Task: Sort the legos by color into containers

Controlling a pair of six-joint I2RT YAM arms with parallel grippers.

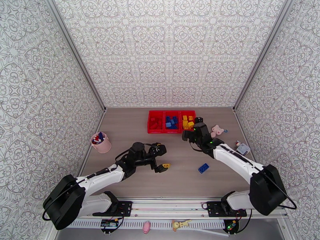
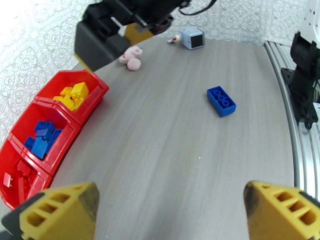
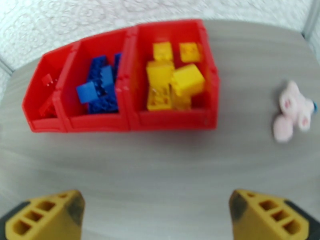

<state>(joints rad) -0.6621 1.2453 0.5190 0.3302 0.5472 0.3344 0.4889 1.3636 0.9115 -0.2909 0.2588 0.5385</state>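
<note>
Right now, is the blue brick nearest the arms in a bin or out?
Out: the blue brick lies flat on the table, apart from the bins.

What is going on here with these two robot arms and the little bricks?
Two arms sort small studded plastic bricks by colour into three joined red plastic bins; red, blue and yellow ones already lie separated there. One blue brick lies loose on the table. The left end effector and right end effector are open, empty.

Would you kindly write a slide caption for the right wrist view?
Open right end effector facing three red bins of color-sorted legos, a pink plush off to one side.
</note>
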